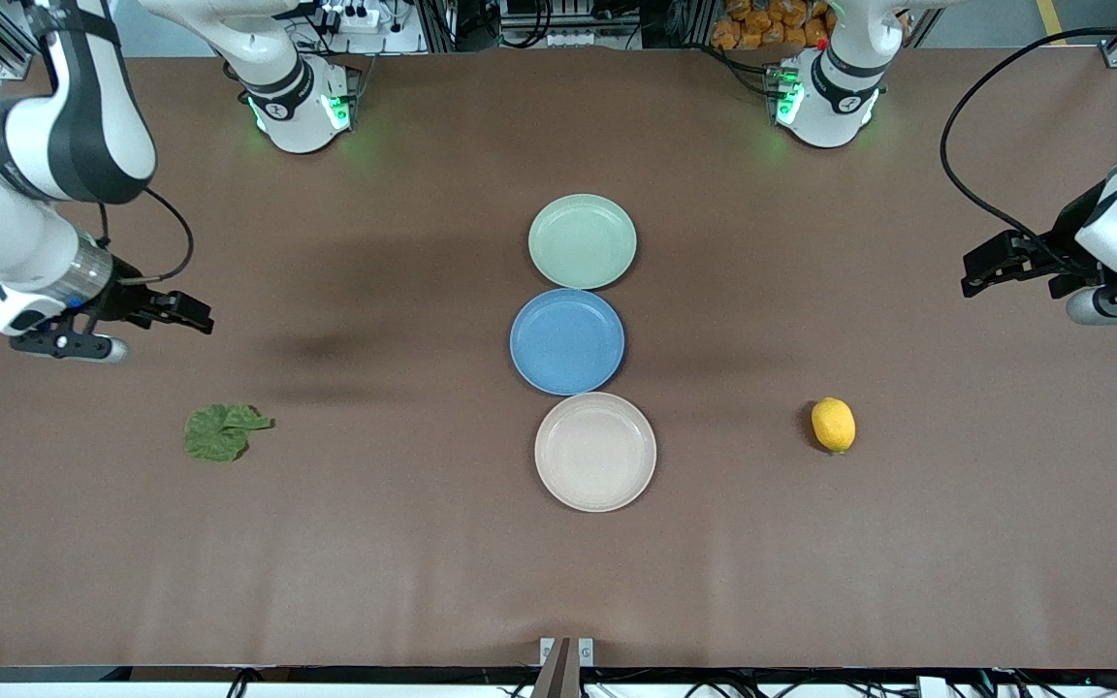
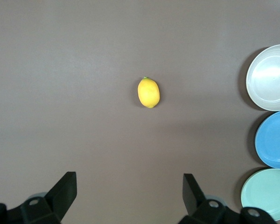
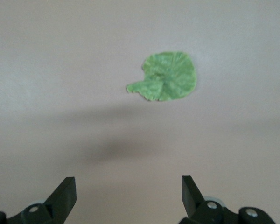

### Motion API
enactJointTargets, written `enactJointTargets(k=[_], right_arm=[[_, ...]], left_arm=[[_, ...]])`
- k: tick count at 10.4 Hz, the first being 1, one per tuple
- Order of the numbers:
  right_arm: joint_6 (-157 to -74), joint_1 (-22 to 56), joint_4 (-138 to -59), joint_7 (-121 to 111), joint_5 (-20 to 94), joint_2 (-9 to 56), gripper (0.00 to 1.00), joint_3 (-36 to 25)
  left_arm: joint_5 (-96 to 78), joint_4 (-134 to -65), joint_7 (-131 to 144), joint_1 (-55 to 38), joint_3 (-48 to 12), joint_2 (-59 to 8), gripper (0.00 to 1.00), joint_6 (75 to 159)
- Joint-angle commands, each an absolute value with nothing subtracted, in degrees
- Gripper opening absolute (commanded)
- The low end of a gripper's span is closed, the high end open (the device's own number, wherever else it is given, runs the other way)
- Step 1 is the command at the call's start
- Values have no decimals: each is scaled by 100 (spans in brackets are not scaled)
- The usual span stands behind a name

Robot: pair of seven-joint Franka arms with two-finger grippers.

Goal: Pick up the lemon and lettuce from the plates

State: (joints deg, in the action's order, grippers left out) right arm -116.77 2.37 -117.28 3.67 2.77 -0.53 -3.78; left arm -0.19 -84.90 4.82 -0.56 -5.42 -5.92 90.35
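Observation:
The yellow lemon (image 1: pixel 833 425) (image 2: pixel 149 93) lies on the bare brown table toward the left arm's end, apart from every plate. The crinkled green lettuce (image 1: pixel 221 432) (image 3: pixel 168 77) lies flat on the table toward the right arm's end. Both plates hold nothing: the mint green plate (image 1: pixel 583 241) (image 2: pixel 266 193) and the beige plate (image 1: pixel 595 452) (image 2: pixel 270 77). My left gripper (image 1: pixel 977 274) (image 2: pixel 129 179) hangs open over bare table, short of the lemon. My right gripper (image 1: pixel 192 315) (image 3: pixel 129 183) hangs open over bare table, short of the lettuce.
A blue plate (image 1: pixel 567 341) (image 2: pixel 275 139) with nothing on it sits between the mint and beige plates, the three in a line at mid-table. Both arm bases stand along the table's edge farthest from the front camera.

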Motion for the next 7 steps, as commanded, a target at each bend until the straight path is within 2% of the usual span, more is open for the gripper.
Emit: enactJointTargets(k=[1,4,7], right_arm=[[-11349,325,-11638,466,10,-526,100,-413],[-10312,282,-10296,466,-79,-457,100,-404],[-9776,246,-9522,404,-70,-396,100,-404]], left_arm=[[-35,-8473,448,-35,-554,-580,100,8965],[-35,-8473,439,-35,-554,-580,100,8965],[-35,-8473,448,-35,-571,-598,100,8974]])
